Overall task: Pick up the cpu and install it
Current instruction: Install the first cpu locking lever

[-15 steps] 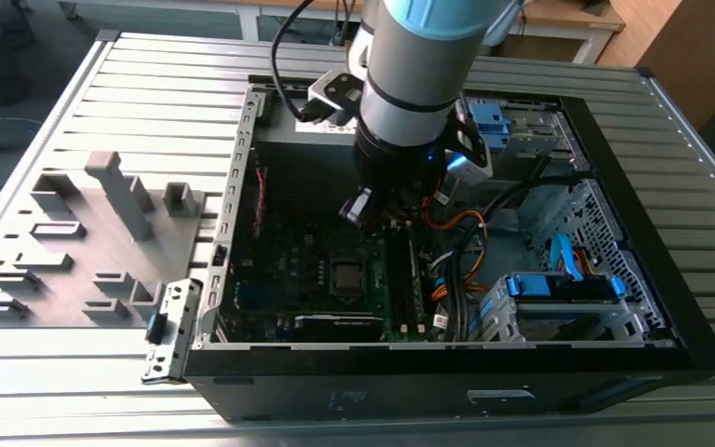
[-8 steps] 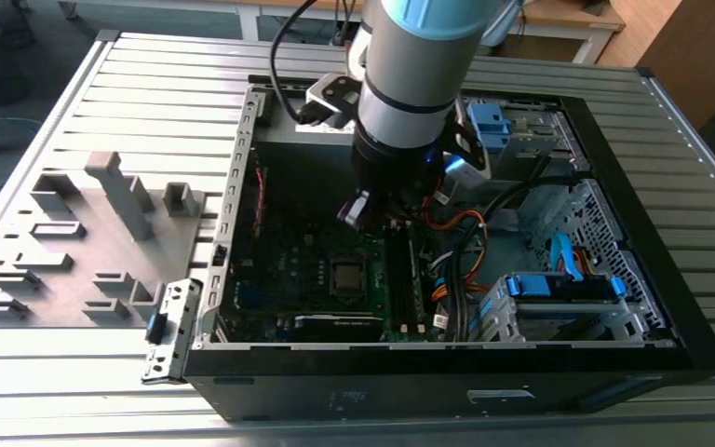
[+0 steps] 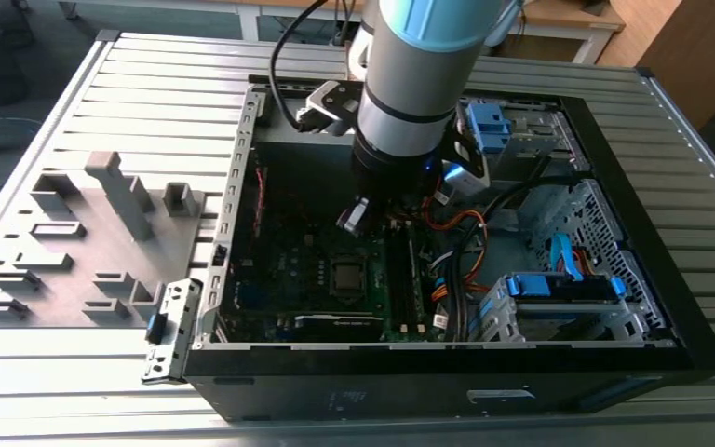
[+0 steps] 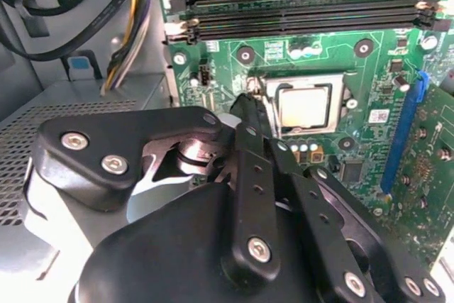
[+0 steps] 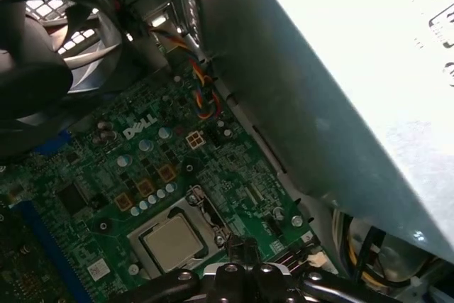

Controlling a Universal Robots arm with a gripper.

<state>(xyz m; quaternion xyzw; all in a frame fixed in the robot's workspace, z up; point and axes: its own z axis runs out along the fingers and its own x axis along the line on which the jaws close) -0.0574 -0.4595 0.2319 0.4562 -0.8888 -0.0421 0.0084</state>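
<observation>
The cpu (image 4: 305,106), a small pale silvery square, lies flat in the socket frame on the green motherboard (image 4: 369,69); it also shows in the first wrist view (image 5: 174,239) and, as a small dark-framed square, in the exterior view (image 3: 349,275). My gripper (image 4: 247,104) hangs inside the open black computer case (image 3: 655,358), just beside the socket's edge and a little above the board. Its black fingers are drawn together at the tips with nothing between them. The gripper tip (image 5: 241,248) stands next to the socket's lever side.
Memory slots (image 4: 305,5) run beside the socket. A case fan (image 5: 42,40) and a bundle of coloured cables (image 5: 202,94) sit near the case wall (image 5: 298,90). Blue drive cages (image 3: 557,289) fill the exterior view's right. A grey fixture with tall blocks (image 3: 85,233) lies outside the case.
</observation>
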